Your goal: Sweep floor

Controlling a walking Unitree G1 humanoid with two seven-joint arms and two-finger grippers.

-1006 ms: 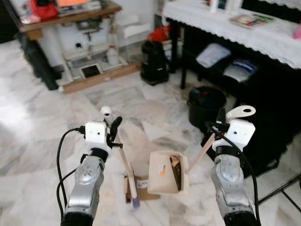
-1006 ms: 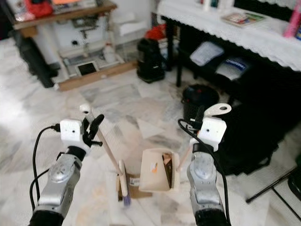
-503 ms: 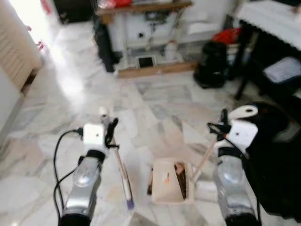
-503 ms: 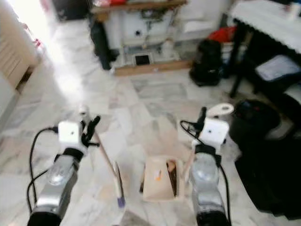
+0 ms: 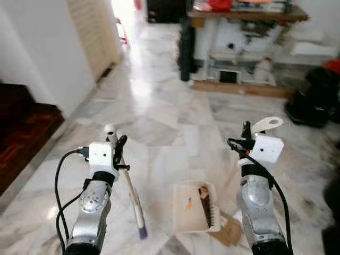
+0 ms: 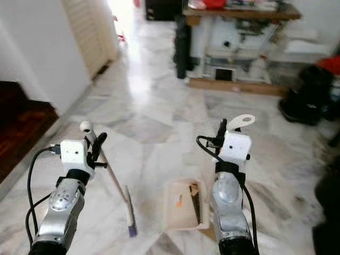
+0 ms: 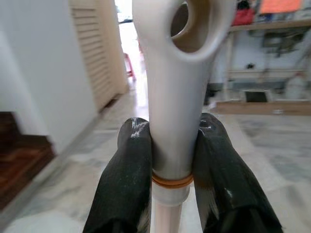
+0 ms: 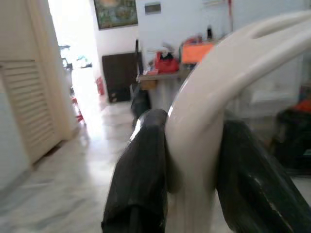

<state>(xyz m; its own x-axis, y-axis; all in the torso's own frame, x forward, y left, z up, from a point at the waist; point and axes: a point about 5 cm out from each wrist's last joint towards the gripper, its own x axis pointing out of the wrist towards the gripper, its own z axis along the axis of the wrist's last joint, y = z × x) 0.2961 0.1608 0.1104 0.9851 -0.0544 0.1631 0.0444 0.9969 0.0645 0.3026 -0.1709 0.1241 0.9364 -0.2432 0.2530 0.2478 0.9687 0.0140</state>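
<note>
Left eye view, catalogued near to far.

1. My left gripper (image 5: 118,144), near left: fingers (image 7: 127,179) clamped on both sides of the broom (image 5: 134,197) handle, just below its hanging loop. The handle is cream with an orange ring at the pinch point. It slants down and right to a narrow head with a purple tip held just above the floor (image 5: 159,122), just left of the dustpan.

2. My right gripper (image 5: 245,139), near right: fingers (image 8: 146,160) closed around the dustpan handle (image 8: 204,121), a cream looped grip. The shaft runs down to the pan.

3. Dustpan (image 5: 192,207), between my two arms, near centre, held just above the floor. It is cream, box-shaped, with a comb edge along its right side. Inside lie a few small bits, one orange and one brown, so I judge some sweeping already collected.

4. Cardboard scrap (image 5: 229,232), flat on the floor at the pan's near right corner, partly under it. By my judgement it is not yet taken up.

5. Marble floor, middle distance: pale, veined, blurred; I cannot tell what dust remains. A wide stretch ahead looks unswept as far as I can judge.

6. Far right: shelf unit (image 5: 244,32) against the wall, a dark bag (image 5: 313,95) beside it. Far left: louvred door (image 5: 95,32); dark step (image 5: 21,133) nearer left.
</note>
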